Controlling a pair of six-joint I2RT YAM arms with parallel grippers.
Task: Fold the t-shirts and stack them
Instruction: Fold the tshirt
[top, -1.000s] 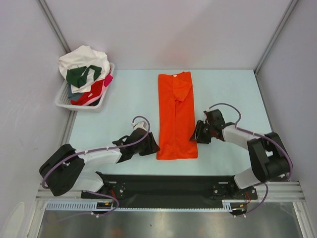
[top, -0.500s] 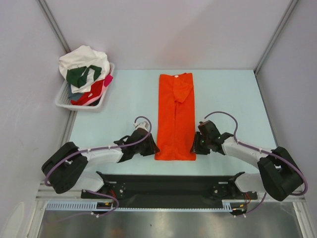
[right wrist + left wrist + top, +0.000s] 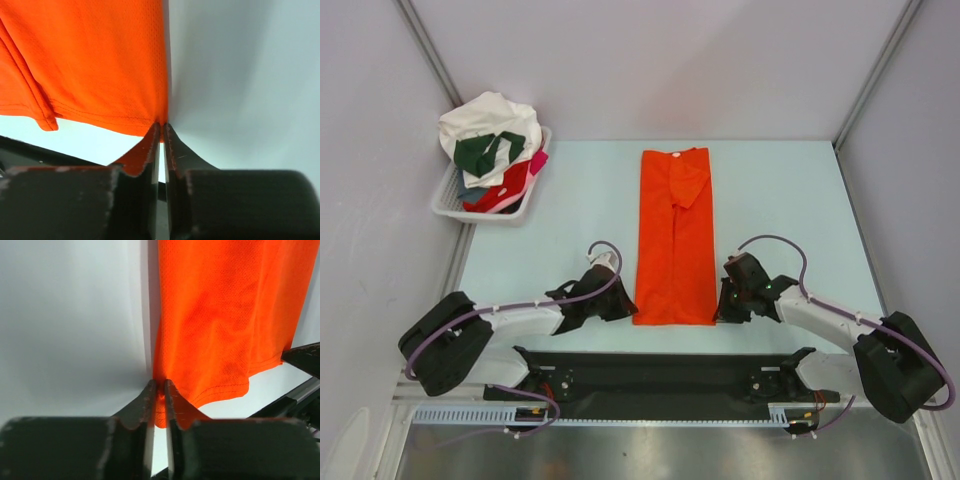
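Note:
An orange t-shirt [image 3: 675, 240] lies folded into a long narrow strip down the middle of the table, collar at the far end. My left gripper [image 3: 628, 308] is at its near left corner. In the left wrist view that gripper [image 3: 159, 384] is shut on the hem corner of the orange t-shirt [image 3: 225, 315], with fabric pinched between the jaws. My right gripper [image 3: 722, 310] is at the near right corner. The right wrist view shows it [image 3: 161, 125] shut on the edge of the orange t-shirt [image 3: 90, 60]. More t-shirts are piled at the far left: white [image 3: 485, 115], dark green [image 3: 480, 152], red [image 3: 505, 188] and pink [image 3: 537, 162].
A white slatted basket [image 3: 445, 205] at the far left corner holds the piled shirts. Grey walls with metal posts close in the table on three sides. The black mounting rail [image 3: 660, 370] runs along the near edge.
The right gripper has slid toward the near edge along the shirt's side; the left has barely moved. Their jaws have closed onto the two hem corners. The shirt's near end has kept its width.

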